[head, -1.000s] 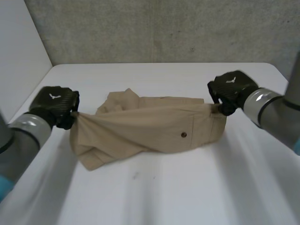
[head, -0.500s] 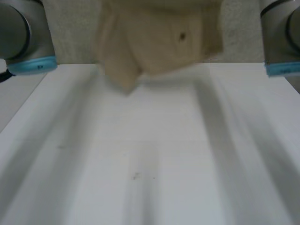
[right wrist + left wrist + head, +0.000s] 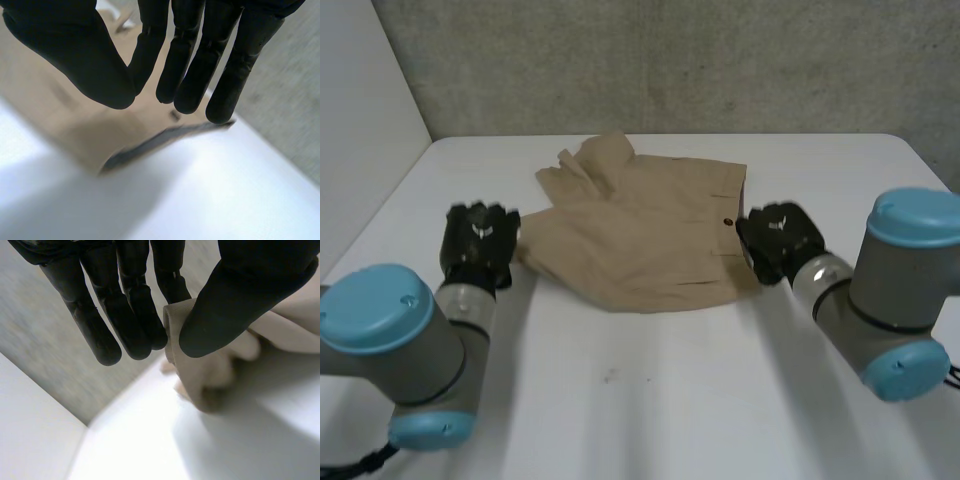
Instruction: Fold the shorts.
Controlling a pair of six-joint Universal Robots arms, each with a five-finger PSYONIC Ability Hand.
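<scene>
Left hand (image 3: pixel 480 243) pinches the left edge of the shorts (image 3: pixel 640 240) between thumb and fingers, probably to tug them flat. Right hand (image 3: pixel 778 240) hovers released beside their right edge. They lie spread toward the far edge of the worktop (image 3: pixel 650 410).

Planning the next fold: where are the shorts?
In the head view the shorts lie on the table between the left hand at their left corner and the right hand by their right edge.

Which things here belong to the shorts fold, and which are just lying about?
Job:
shorts
left hand, pinching one edge
right hand, open at the opposite edge

Not part of it:
white table underneath
grey wall behind
</scene>
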